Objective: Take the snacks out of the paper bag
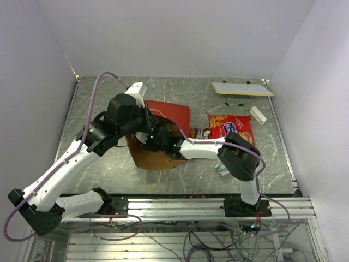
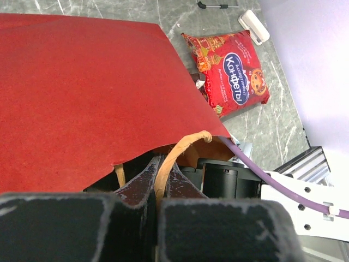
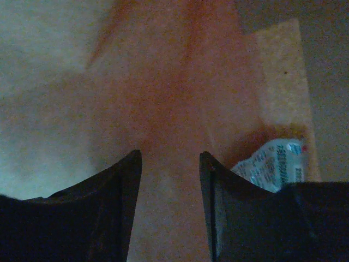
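Claw (image 3: 169, 155) inside the paper bag (image 3: 82, 82)
Its two dark fingers (image 3: 114, 213) stand apart with nothing between them. The bag's brown inner wall fills the space ahead, and a crinkled silvery packet (image 3: 271, 166) with blue print lies just right of the right-hand finger.

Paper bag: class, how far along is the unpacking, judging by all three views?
Done: the red packet lies on the table, outside the paper bag. In hand: the left fingers pinch the bag's handle; the right fingers are open inside the bag. Left: a pale printed wrapper inside, not yet gripped.
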Robot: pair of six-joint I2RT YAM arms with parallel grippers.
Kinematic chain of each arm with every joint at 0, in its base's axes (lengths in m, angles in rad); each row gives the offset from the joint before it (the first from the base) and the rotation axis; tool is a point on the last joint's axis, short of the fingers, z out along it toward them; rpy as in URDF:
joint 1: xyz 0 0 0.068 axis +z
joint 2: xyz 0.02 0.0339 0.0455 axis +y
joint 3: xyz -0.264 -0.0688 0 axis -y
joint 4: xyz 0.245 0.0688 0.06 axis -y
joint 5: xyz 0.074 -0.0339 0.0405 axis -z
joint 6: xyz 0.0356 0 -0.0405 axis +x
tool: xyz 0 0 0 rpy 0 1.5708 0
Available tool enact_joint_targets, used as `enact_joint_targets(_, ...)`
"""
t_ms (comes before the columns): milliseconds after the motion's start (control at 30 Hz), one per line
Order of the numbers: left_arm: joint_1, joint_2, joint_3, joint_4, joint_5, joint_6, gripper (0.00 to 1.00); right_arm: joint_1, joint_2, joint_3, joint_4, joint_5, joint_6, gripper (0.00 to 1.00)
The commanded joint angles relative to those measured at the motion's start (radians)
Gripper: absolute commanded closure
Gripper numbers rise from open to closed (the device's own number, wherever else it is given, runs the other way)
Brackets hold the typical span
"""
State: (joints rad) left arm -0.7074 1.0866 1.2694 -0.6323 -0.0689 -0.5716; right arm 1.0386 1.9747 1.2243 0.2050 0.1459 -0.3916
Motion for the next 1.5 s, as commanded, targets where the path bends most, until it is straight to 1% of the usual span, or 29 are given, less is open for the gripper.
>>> enact_joint_targets(0, 0.007, 0.001, 0.022, 0.001, 0.009, 0.010, 0.93, 0.009, 0.023, 0.043, -0.035, 0.047, 0.053, 0.53)
enact_joint_targets(100, 0.009, -0.010, 0.018, 0.002, -0.002, 0.005, 0.93, 0.009, 0.032, 0.037, -0.059, 0.101, 0.049, 0.53)
enact_joint_targets(200, 0.008, -0.009, 0.024, 0.000, -0.021, -0.002, 0.93, 0.015, 0.041, 0.057, -0.130, 0.139, 0.019, 0.53)
enact_joint_targets(333, 0.008, 0.016, 0.047, -0.032, -0.066, -0.030, 0.93, 0.034, 0.017, 0.016, -0.163, 0.177, -0.010, 0.54)
enact_joint_targets(433, 0.008, 0.025, 0.047, -0.036, -0.082, -0.058, 0.93, 0.058, -0.036, -0.045, -0.185, 0.176, -0.058, 0.55)
enact_joint_targets(567, 0.009, 0.012, 0.023, 0.007, -0.082, -0.093, 0.93, 0.106, -0.124, -0.170, -0.150, 0.137, -0.181, 0.56)
enact_joint_targets(633, 0.009, 0.010, 0.016, 0.021, -0.071, -0.107, 0.93, 0.117, -0.166, -0.212, -0.137, 0.114, -0.189, 0.57)
enact_joint_targets(700, 0.010, 0.012, 0.009, 0.028, -0.060, -0.122, 0.93, 0.119, -0.216, -0.249, -0.133, 0.076, -0.156, 0.58)
enact_joint_targets(767, 0.011, 0.010, 0.002, 0.039, -0.046, -0.132, 0.93, 0.118, -0.249, -0.280, -0.105, 0.085, -0.095, 0.58)
enact_joint_targets(933, 0.010, 0.003, -0.016, 0.080, 0.021, -0.145, 0.93, 0.117, -0.275, -0.314, -0.039, 0.210, 0.188, 0.56)
enact_joint_targets(1067, 0.010, 0.005, -0.023, 0.117, 0.078, -0.140, 0.93, 0.117, -0.260, -0.360, 0.063, 0.301, 0.339, 0.52)
enact_joint_targets(1233, 0.010, 0.024, -0.016, 0.118, 0.137, -0.124, 0.93, 0.109, -0.210, -0.348, 0.121, 0.393, 0.385, 0.50)
enact_joint_targets(1333, 0.010, 0.037, -0.003, 0.106, 0.157, -0.111, 0.93, 0.094, -0.201, -0.347, 0.162, 0.417, 0.405, 0.49)
enact_joint_targets(1467, 0.010, 0.054, 0.015, 0.090, 0.163, -0.092, 0.93, 0.086, -0.194, -0.337, 0.180, 0.437, 0.387, 0.52)
